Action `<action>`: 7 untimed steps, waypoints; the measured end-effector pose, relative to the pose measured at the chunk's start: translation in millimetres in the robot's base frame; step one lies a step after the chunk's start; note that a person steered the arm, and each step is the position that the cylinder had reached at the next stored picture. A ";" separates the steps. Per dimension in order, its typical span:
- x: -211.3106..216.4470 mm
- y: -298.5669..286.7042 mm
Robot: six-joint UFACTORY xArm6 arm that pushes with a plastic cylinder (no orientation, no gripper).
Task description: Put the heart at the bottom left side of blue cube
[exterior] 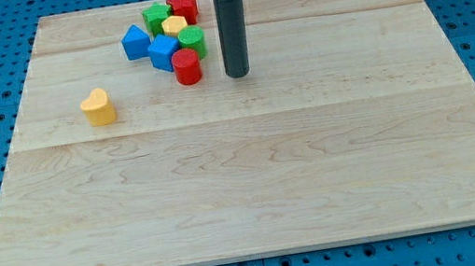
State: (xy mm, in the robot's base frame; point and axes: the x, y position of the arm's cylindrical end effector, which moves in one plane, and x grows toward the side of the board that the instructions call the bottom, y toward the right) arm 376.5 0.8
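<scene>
1. The landmark is the blue cube [163, 52], which sits in a tight cluster of blocks near the top of the wooden board [256, 196], a little left of centre.
2. The yellow heart [98, 107] lies alone, well apart from the blue cube, toward the view's left and lower down; bare board shows between them.
3. My tip [238, 74] rests on the board to the view's right of the blue cube and slightly lower. It stands near the red cylinder [187, 66], with a narrow strip of board between them.
4. There are no jaws to report (the arm ends in a plain dark rod), so nothing is held.
5. The red cylinder sits just at the blue cube's lower right, apparently touching it.
6. A green cylinder [192, 40] stands just right of the blue cube, above the red cylinder.
7. A yellow block [174, 24] lies just above the blue cube; its shape is hard to make out.
8. A blue triangular block [136, 42] sits just left of the blue cube and slightly higher.
9. A green star-like block [156, 17] and a red block [184, 6] (shape unclear) lie farthest up from the blue cube, at the cluster's top edge.
</scene>
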 end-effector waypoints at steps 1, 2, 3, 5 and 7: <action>1.0 -65.5; -20.3 -83.5; -7.2 -80.6; 77.4 -184.6; -18.0 -185.4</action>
State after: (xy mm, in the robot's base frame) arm 358.5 -184.6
